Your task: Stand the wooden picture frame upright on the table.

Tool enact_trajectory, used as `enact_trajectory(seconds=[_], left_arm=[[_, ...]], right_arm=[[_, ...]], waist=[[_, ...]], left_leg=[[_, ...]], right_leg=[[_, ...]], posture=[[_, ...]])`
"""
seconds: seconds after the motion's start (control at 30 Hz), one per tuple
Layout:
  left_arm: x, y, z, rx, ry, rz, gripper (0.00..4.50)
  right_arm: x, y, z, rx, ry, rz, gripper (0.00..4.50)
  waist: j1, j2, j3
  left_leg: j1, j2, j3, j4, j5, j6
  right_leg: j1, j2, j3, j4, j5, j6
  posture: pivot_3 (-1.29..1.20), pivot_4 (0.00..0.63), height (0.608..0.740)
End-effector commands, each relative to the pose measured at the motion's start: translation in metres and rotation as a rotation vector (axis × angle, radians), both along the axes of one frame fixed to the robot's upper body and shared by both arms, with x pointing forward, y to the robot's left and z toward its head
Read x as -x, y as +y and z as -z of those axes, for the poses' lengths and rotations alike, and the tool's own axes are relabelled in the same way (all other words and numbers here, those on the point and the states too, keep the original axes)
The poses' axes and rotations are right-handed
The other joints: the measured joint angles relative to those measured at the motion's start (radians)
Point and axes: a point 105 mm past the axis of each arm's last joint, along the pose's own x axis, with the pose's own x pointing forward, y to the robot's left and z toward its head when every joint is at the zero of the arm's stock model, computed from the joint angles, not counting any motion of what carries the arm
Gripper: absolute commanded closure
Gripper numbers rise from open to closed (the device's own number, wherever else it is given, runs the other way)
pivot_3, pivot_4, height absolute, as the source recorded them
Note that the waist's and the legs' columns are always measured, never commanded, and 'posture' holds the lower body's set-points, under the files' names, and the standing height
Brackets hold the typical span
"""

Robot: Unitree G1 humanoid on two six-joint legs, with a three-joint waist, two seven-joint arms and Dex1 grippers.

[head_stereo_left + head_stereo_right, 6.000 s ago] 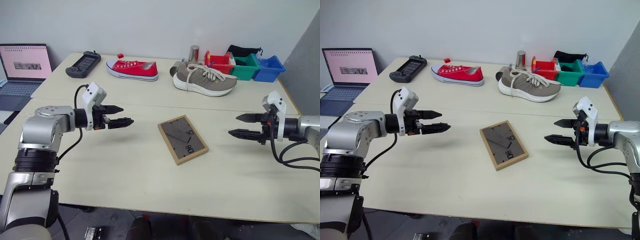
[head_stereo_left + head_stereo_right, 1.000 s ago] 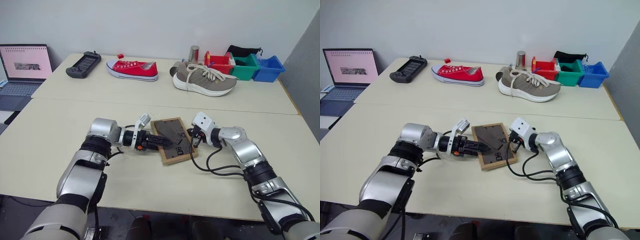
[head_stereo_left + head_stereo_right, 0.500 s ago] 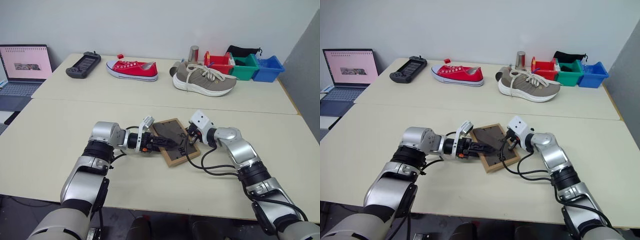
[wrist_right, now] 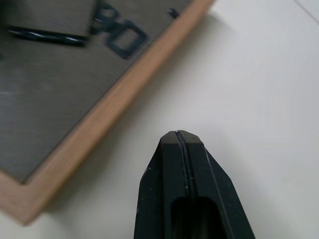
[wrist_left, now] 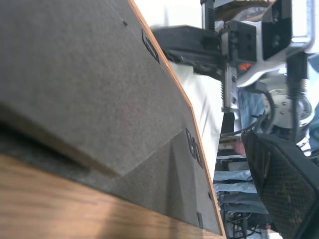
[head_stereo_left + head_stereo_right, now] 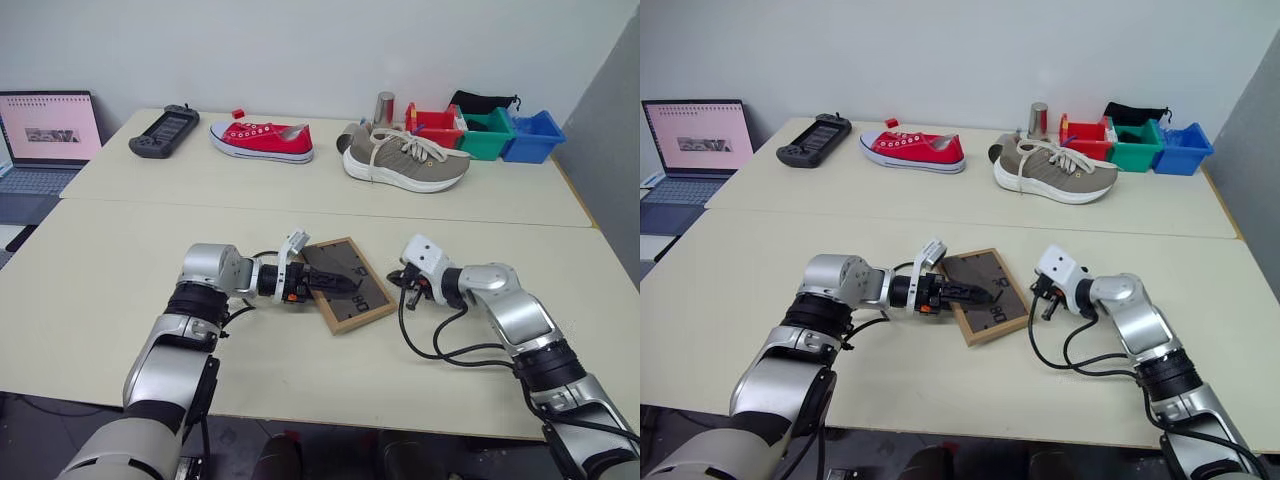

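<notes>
Clearly the wooden picture frame (image 6: pixel 344 284) lies back-up on the table (image 6: pixel 120 270), its dark grey panel with the black marks facing upward, its long axis running diagonally from the far corner near the left arm toward the near corner on the right arm's side. It sits between the two arms, and the coming move turns on which of them has a purchase on it.

Of the two, the left gripper (image 6: pixel 330 284) is the nearer: its black fingers (image 6: pixel 962 291) reach in from the frame's left edge and lie over the grey back panel, spread wide. In the left wrist view the panel and its folded stand flap fill the space directly ahead of those fingers, with the light-wood rim just beneath them. Whether one finger is under the flap or the frame's edge cannot be told.

By contrast, the right gripper (image 4: pixel 182 144) has its fingers (image 4: pixel 169 149) pressed together, holding nothing. It points toward the frame's right edge, with the frame ahead of and slightly to one side of the tips, and a strip of bare table shows between them in the right wrist view, so it is near but not touching.

Judging from this, the frame is not yet raised.
</notes>
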Motion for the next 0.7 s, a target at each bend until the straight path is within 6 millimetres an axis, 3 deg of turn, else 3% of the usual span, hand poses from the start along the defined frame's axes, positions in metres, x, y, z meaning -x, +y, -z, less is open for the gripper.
enact_trajectory(seconds=[0.03,0.17,0.33,0.63,0.7], left_arm=[[0.003,0.001,-0.004,0.008,-0.005,0.007,0.05],[0.001,0.002,-0.006,0.004,-0.017,0.001,0.05],[0.001,0.002,-0.006,0.006,-0.022,0.002,0.05],[-0.001,-0.001,-0.007,0.009,-0.032,0.002,0.05],[-0.002,-0.001,-0.007,0.008,-0.035,0.001,0.00]], right_arm=[[0.015,-0.006,-0.008,0.025,0.012,-0.056,4.50],[0.034,-0.022,-0.002,0.084,0.075,-0.098,4.50],[0.050,-0.024,0.001,0.091,0.119,-0.136,4.50],[0.052,-0.013,-0.005,0.055,0.126,-0.143,4.50],[0.051,-0.013,-0.004,0.054,0.129,-0.131,4.15]], waist=[[0.003,0.000,0.000],[0.007,0.000,0.000],[0.003,0.000,0.000],[0.004,0.000,0.000],[0.005,0.000,0.000]], left_leg=[[0.000,0.000,0.000,0.000,0.000,0.000],[-0.001,-0.001,0.000,0.000,0.000,0.000],[0.000,0.000,0.000,0.000,0.000,0.000],[0.000,0.000,0.000,0.000,0.000,0.000],[0.000,0.000,0.000,0.000,0.000,0.000]], right_leg=[[0.000,0.000,0.000,0.000,0.000,0.000],[0.000,0.000,0.000,-0.001,0.000,0.000],[0.000,0.000,0.000,-0.001,0.000,0.000],[0.000,0.000,0.000,-0.001,0.000,0.000],[0.000,0.000,0.000,-0.001,0.000,0.000]], posture=[[0.00,0.150,0.740],[0.00,0.150,0.740],[0.00,0.150,0.740],[0.00,0.150,0.740],[0.00,0.150,0.740]])
